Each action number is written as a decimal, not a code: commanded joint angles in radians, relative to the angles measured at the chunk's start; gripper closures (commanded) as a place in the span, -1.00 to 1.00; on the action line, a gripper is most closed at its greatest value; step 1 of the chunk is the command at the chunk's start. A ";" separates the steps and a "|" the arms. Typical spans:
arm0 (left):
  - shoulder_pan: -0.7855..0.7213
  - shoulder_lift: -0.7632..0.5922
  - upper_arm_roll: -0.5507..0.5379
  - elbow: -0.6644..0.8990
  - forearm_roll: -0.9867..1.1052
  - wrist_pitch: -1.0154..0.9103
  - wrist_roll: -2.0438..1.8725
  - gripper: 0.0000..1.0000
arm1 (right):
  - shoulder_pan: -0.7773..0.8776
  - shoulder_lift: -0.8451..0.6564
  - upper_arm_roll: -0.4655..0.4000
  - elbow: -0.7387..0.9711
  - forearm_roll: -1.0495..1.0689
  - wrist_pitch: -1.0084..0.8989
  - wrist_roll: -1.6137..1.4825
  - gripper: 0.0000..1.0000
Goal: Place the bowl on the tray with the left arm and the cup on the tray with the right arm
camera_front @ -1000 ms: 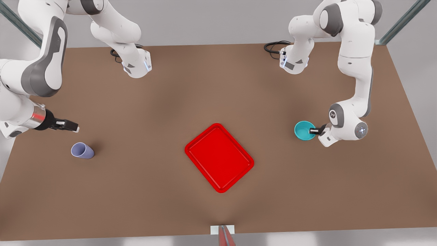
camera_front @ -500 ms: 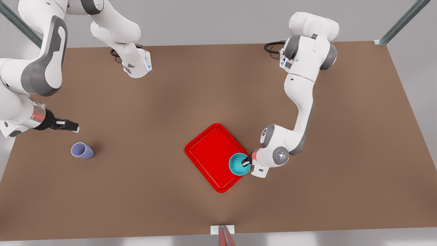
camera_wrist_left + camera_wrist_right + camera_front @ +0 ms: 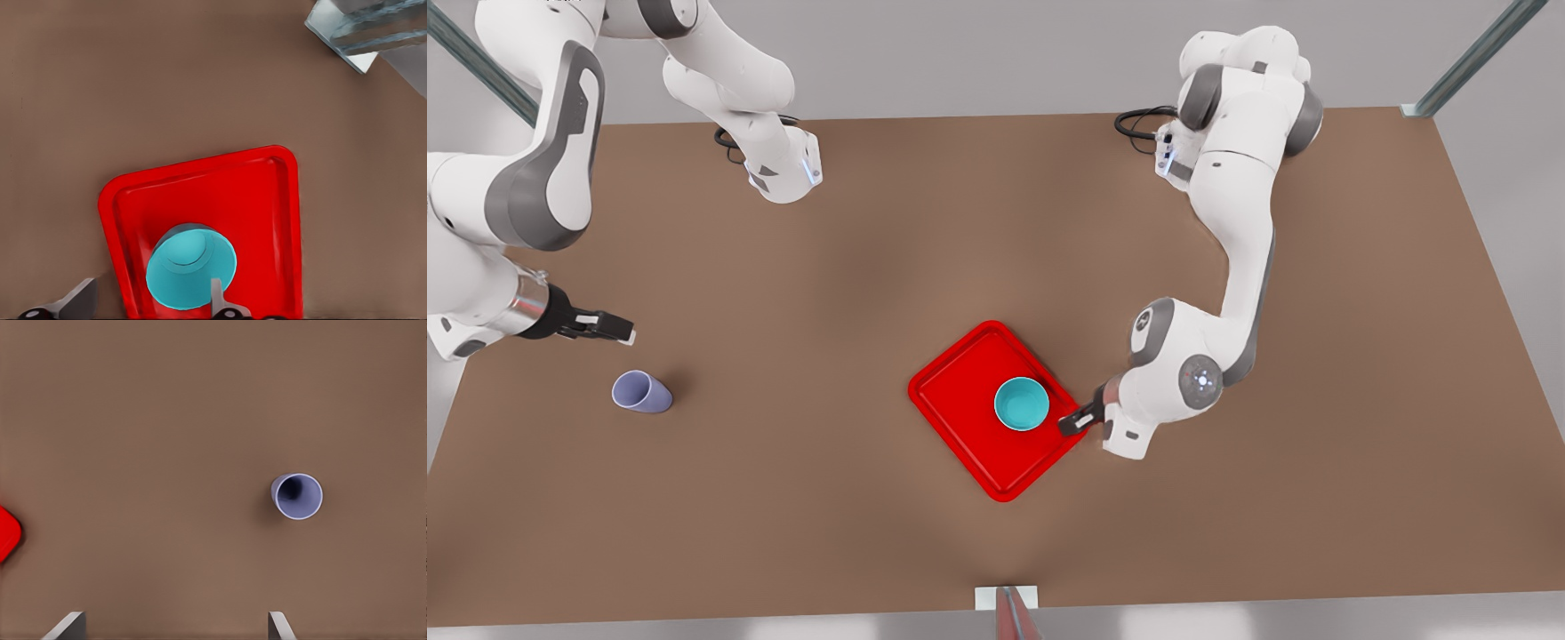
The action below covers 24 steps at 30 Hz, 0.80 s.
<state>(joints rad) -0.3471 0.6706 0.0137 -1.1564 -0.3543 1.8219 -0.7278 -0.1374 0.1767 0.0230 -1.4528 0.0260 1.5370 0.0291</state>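
While the bowl (image 3: 1022, 404) sits upright on the red tray (image 3: 960, 418), near the tray's middle and toward its edge on the front view's right, the left gripper (image 3: 1074, 422) hangs just beside that edge, apart from the bowl. Its arm reaches from the base at the far side of the worktop (image 3: 1227, 516), elbow bent, wrist low over the tray's rim. In the left wrist view the gripper's fingers (image 3: 216, 298) stand spread wide with nothing between them, one over the bowl's (image 3: 191, 268) rim, the other out over the bare worktop beyond the tray (image 3: 267, 200).

The right gripper (image 3: 609, 329) hovers at the front view's left, pointing toward the middle, with the cup (image 3: 641, 392) standing on the worktop near it and not touching it. The right wrist view shows its fingers (image 3: 277, 625) parted and empty, the cup (image 3: 297, 496) well ahead of them and a corner of the tray (image 3: 8, 533) at the picture's edge. This arm waits.

Open brown worktop lies all around the tray, with wide room between it and the cup; the other half of the tray is bare red.

Half a second ago the left gripper held the bowl by its rim at the tray's corner; now the bowl has been let go farther in on the tray and the gripper has drawn back. A second ago the bowl was out on the worktop on the front view's right. The right arm and the cup have not moved.
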 commanded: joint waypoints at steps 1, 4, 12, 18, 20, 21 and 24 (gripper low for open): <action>0.016 -0.044 0.003 0.000 0.125 -0.083 0.095 -1.00 | 0.002 0.001 0.000 0.000 0.000 0.000 0.000 -1.00; 0.060 -0.226 0.150 -0.009 0.284 -0.426 0.666 -1.00 | -0.002 0.000 0.000 -0.001 -0.001 0.000 0.000 -1.00; 0.158 -0.462 0.080 -0.293 0.307 -0.434 0.714 -1.00 | -0.002 0.018 -0.003 0.000 0.005 -0.003 0.002 -1.00; 0.157 -0.450 0.077 -0.296 0.307 -0.457 0.717 -1.00 | 0.022 0.107 0.003 0.000 -0.012 -0.009 -0.002 -1.00; 0.157 -0.447 0.077 -0.298 0.307 -0.460 0.717 -1.00 | 0.022 0.147 0.005 0.026 -0.012 0.002 -0.014 -1.00; 0.157 -0.447 0.077 -0.298 0.307 -0.461 0.717 -1.00 | 0.021 0.153 0.005 0.020 -0.012 0.000 -0.012 -1.00; 0.157 -0.448 0.077 -0.298 0.307 -0.464 0.717 -1.00 | -0.045 0.178 -0.006 -0.035 -0.015 0.090 -0.097 -1.00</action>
<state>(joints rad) -0.1902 0.2225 0.0905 -1.4534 -0.0481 1.3563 -0.0107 -0.2070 0.3545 0.0167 -1.4900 0.0121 1.6316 -0.0800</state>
